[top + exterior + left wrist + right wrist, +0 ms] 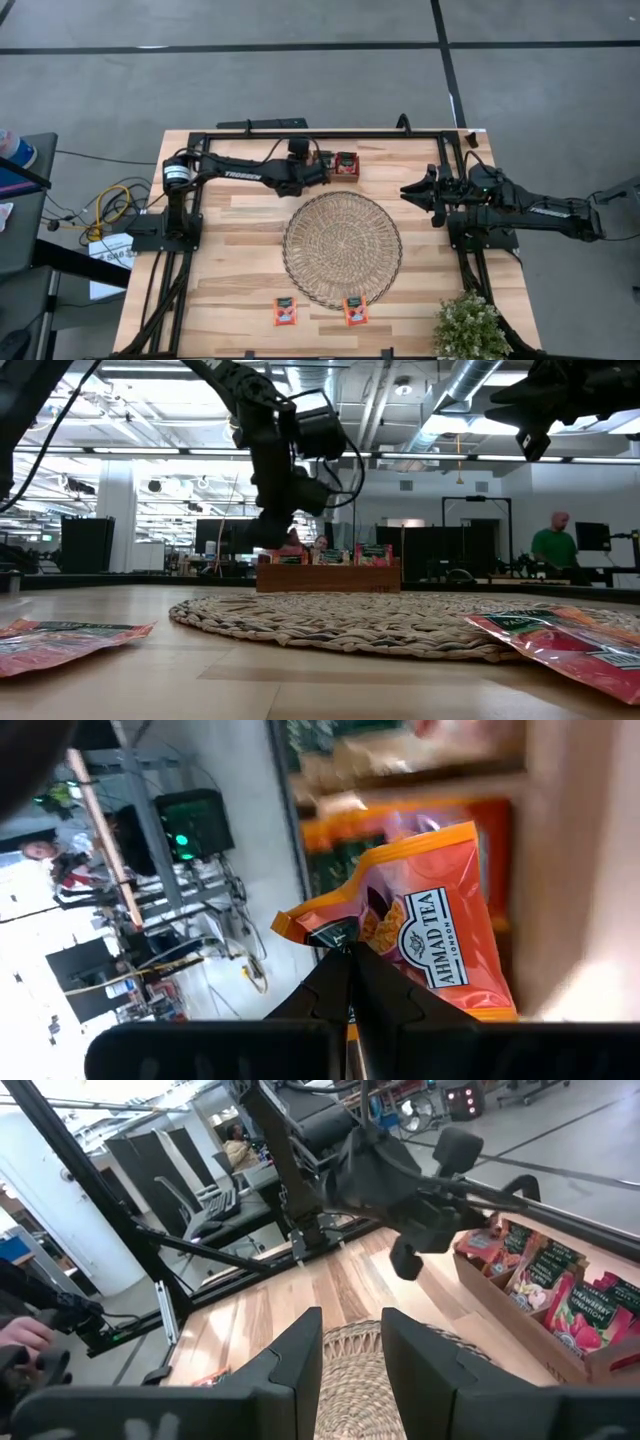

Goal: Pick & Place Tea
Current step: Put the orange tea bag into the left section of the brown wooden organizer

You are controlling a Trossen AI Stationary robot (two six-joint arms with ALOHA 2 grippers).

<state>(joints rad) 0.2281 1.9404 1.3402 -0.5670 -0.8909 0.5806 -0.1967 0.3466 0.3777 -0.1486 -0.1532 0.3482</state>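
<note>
Two dark fingers of the left gripper (350, 982) are pressed together on the corner of an orange tea packet (420, 935), which hangs from that pinch with its printed face toward the wrist camera; a corner hold of this kind probably leaves most of the flat sachet free to slide edge-first into a slot. Seen from above, this gripper (322, 168) sits at about 12 o'clock of the table, touching or just beside the wooden tray (347, 164), so the judged step is delivery of the held packet into the tray. The level view shows the tray (328, 575) already carrying several packets standing upright, an arrangement that keeps thin sachets packed on edge. Which compartment lies under the held packet cannot be told.

Outward from there, the round woven mat (342, 249) fills the table's centre. Two loose packets lie flat near 6 o'clock: one (286, 311) on bare wood just off the mat's rim, the other (355, 310) touching or overlapping that rim. Both appear untouched, so the task is judged unfinished.

The right gripper (417, 190) waits at about 3 o'clock, raised clear of the mat, its fingers (290, 1360) spread with nothing between them. A potted plant (470, 326) stands at about 5 o'clock, well apart from both arms. People are visible in the room beyond.
</note>
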